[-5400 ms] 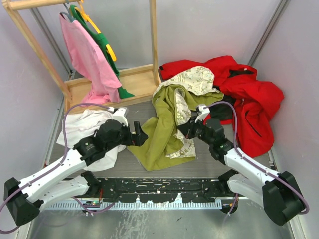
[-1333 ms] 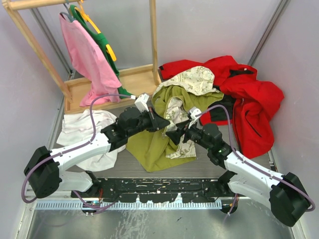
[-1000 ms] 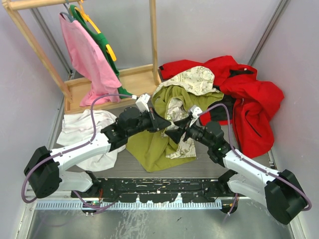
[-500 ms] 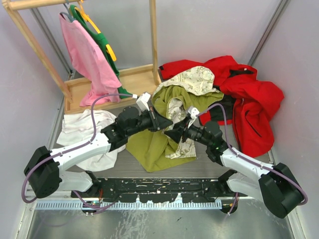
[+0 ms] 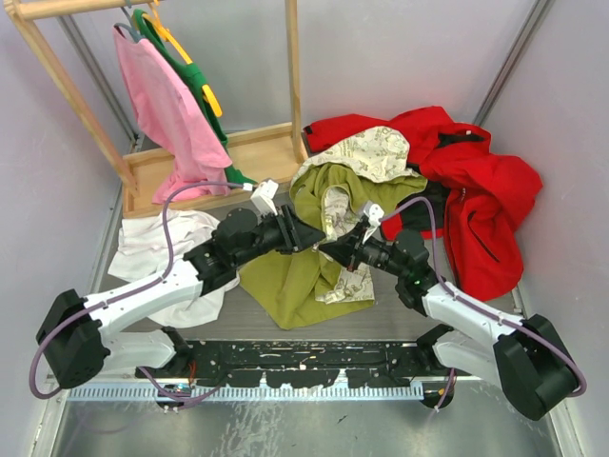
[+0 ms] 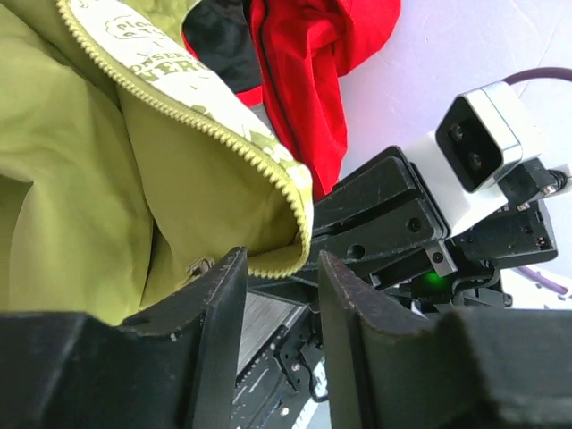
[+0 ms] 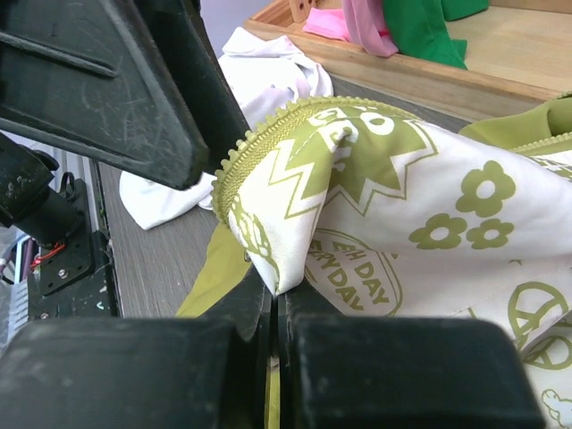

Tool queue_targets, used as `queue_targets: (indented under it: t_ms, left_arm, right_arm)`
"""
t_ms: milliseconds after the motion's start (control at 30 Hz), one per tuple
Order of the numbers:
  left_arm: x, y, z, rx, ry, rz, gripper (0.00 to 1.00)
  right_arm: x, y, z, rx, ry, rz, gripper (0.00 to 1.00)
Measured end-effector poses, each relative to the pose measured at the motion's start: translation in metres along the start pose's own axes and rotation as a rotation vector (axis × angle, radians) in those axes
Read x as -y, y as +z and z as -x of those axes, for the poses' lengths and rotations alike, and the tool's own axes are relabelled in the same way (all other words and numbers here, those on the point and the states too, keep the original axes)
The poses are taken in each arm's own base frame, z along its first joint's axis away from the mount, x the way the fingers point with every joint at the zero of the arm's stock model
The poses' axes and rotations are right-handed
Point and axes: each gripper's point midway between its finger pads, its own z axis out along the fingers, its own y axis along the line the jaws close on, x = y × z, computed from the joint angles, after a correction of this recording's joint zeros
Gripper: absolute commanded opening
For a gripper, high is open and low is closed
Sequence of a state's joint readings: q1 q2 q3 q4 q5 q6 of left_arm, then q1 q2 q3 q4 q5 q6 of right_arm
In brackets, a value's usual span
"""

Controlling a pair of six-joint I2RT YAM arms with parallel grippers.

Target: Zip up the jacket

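**A:** What takes up the most room?

**B:** The grey slatted table [image 5: 238, 319]. At its far left corner stands a pale wooden clothes rack with a tray-like base [image 5: 257, 152], so I'll place everything from that rack.

**A:** And the clothes?

**B:** A bright red jacket [image 5: 476, 190] is heaped well to the right of the rack. The hooded jacket, olive-green outside and cream with olive prints inside [image 5: 295, 276], lies crumpled just in front of the rack's right post, and its hood touches the red one. A plain white garment [image 5: 152, 243] is bunched in front of the rack's base, on the left. On the rack hang a pink garment [image 5: 176, 105] and a green one [image 5: 195, 76].

**A:** The claws?

**B:** Both meet over the hooded jacket, in front of the rack's right post. The left gripper [image 5: 309, 236] [image 6: 281, 264] has its jaws narrowly parted. A zip-edged corner of the jacket sits right at the mouth of the gap (I cannot tell whether it touches either finger). The right gripper [image 5: 335, 249] [image 7: 274, 299] is closed tight, pinching a fold of the printed lining.

**A:** Smallest detail?

**B:** The olive zipper teeth [image 6: 179, 112] [image 7: 268, 134], which run along the jacket's unjoined edge
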State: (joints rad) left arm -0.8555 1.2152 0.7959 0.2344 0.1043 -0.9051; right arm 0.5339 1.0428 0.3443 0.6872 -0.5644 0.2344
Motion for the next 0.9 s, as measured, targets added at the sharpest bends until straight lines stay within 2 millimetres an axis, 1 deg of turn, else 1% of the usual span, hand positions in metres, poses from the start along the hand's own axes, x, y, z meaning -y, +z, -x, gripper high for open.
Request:
queue_targets:
  t_ms: [67, 200, 333, 500, 567, 700, 900]
  left_arm:
    - [-0.001, -0.006, 0.002, 0.014, 0.009, 0.007, 0.48]
    - [-0.005, -0.015, 0.001, 0.024, 0.012, 0.018, 0.48]
    - [-0.013, -0.018, -0.006, 0.01, 0.001, 0.035, 0.46]
    - [-0.03, -0.016, -0.023, -0.029, -0.041, 0.068, 0.39]
    - [-0.034, -0.013, -0.029, -0.049, -0.063, 0.071, 0.36]
    - [-0.035, -0.006, -0.036, -0.076, -0.093, 0.065, 0.32]
    - [-0.031, -0.004, -0.037, -0.082, -0.115, 0.045, 0.22]
  right_arm:
    - [0.0, -0.001, 0.002, 0.004, -0.003, 0.001, 0.01]
    - [-0.001, -0.002, 0.005, 0.014, -0.009, 0.001, 0.01]
    - [-0.002, -0.003, 0.009, 0.03, -0.016, 0.003, 0.01]
    - [-0.003, -0.005, 0.007, 0.034, -0.013, 0.005, 0.01]
    - [-0.003, -0.005, 0.006, 0.035, -0.011, 0.005, 0.01]
    - [-0.004, -0.005, 0.007, 0.042, -0.014, 0.007, 0.01]
    - [-0.004, -0.005, 0.007, 0.044, -0.012, 0.008, 0.01]
